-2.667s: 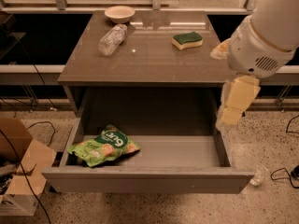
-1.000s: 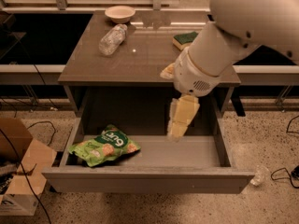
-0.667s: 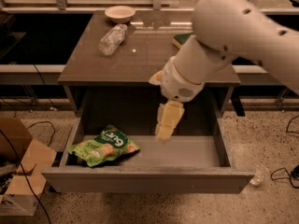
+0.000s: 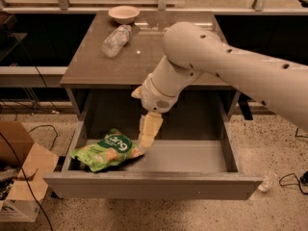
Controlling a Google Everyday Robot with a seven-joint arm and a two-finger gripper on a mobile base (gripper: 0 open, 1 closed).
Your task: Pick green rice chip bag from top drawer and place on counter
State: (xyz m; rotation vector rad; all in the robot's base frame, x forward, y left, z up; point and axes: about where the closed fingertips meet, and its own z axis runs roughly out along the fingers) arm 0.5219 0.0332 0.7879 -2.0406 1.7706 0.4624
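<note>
Top drawer (image 4: 192, 159) holds green rice chip bag (image 4: 106, 150), gripper (image 4: 146, 141) beside it.

dim warm light, glare on counter (image 4: 96, 66); hand (image 4: 146, 140) over top drawer (image 4: 192, 156)

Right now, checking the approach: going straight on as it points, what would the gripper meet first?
Probably the right end of the crinkly light-green foil chip bag in the wide grey-brown drawer; the cream gripper hangs above it. Depth is unclear: it may touch the drawer bottom beside it.
</note>
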